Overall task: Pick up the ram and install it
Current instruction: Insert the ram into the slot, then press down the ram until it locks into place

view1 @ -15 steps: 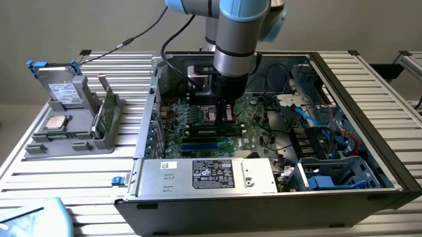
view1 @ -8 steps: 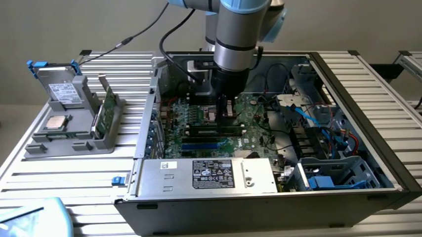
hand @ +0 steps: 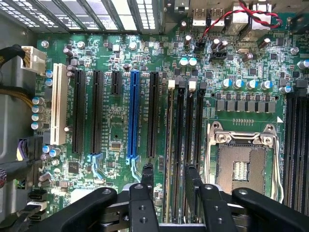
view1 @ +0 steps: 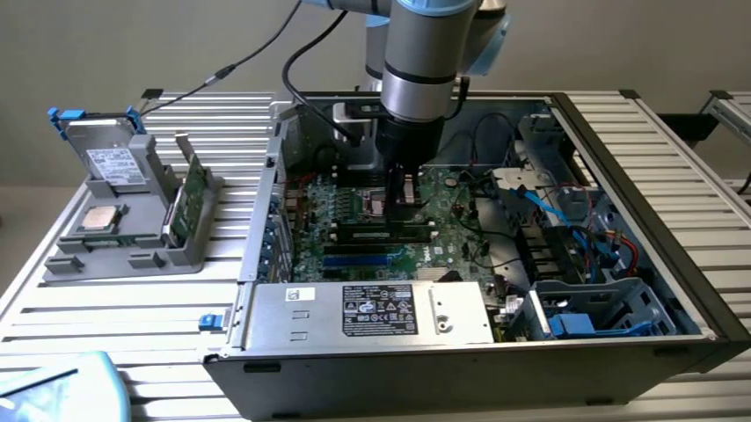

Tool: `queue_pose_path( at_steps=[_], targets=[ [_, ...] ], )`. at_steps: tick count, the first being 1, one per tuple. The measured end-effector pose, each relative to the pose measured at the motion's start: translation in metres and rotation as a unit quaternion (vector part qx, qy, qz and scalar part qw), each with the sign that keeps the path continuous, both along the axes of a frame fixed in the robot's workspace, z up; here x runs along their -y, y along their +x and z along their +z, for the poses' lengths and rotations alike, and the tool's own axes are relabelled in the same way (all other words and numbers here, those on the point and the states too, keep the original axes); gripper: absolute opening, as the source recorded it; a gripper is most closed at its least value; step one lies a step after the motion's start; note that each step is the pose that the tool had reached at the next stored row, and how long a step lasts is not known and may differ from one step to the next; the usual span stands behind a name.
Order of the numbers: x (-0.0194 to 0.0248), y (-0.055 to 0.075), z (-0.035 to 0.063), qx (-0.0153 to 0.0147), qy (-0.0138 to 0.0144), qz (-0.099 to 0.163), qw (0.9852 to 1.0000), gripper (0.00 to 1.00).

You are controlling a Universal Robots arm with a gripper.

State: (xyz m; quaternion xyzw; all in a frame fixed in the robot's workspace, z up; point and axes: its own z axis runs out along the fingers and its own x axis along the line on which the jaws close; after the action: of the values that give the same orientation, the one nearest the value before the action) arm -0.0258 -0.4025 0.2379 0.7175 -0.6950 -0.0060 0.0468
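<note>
Jaws apart astride the ram [view1: 378, 234], memory slots [hand: 198, 135] close alongside.

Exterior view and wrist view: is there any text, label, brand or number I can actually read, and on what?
None can be read.
Power supply label: black with white print, too small.
Hard drive sticker: white, blurred.
White sticker on the power supply: blurred.
Motherboard markings: too fine to read.

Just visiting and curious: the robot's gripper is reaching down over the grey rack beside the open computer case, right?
Not quite. The gripper is reaching down inside the open computer case, over the motherboard, as the exterior view shows. The grey rack stands beside the case, at that view's left.
</note>
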Motion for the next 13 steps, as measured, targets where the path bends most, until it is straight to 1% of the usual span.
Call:
queue_pose_path(
  at_steps=[1,2,4,5,6,7,13],
  targets=[
    [0.0,0.0,0.0,0.0,0.0,0.0,1.0,0.32],
    [0.0,0.0,0.0,0.0,0.0,0.0,1.0,0.32],
    [0.0,0.0,0.0,0.0,0.0,0.0,1.0,0.19],
    [0.0,0.0,0.0001,0.0,-0.0001,0.0,1.0,0.19],
    [0.0,0.0,0.0001,0.0,0.0,0.0,1.0,0.13],
    [0.0,0.0,0.0,0.0,0.0,0.0,1.0,0.11],
    [0.0,0.0,0.0,0.0,0.0,0.0,1.0,0.11]
  ],
)
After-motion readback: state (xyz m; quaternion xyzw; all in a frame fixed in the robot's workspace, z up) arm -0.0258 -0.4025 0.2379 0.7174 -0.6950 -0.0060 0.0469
